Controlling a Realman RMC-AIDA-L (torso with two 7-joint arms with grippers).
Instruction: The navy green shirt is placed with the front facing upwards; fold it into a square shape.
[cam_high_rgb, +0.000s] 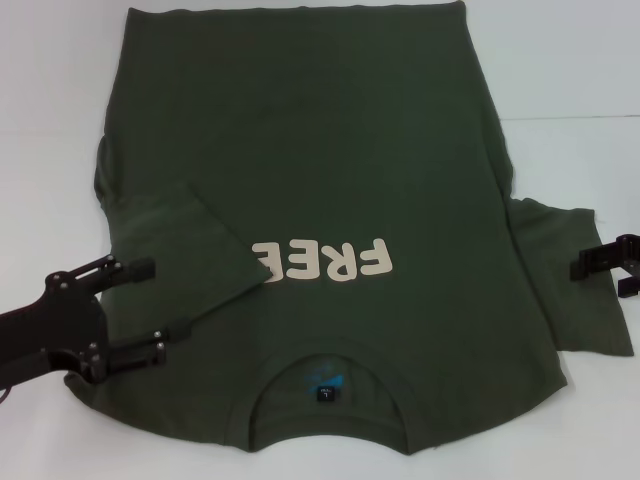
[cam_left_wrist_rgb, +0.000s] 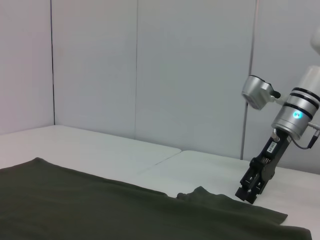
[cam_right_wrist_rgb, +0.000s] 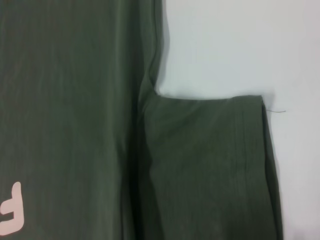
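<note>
While the navy green shirt (cam_high_rgb: 330, 180) lay flat on the white table (cam_high_rgb: 570, 70), face up, its left sleeve (cam_high_rgb: 185, 255) already folded in, my left gripper (cam_high_rgb: 150, 305) hung open beside it. My right gripper (cam_high_rgb: 600, 265) was over the other sleeve (cam_high_rgb: 575, 290); its jaws were open. A sloppy pinch might have dragged the shirt crooked.

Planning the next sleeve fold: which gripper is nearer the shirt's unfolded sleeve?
Right. The right gripper hovers at the outer edge of the unfolded sleeve; the left gripper sits across the shirt, by the folded-in sleeve.
</note>
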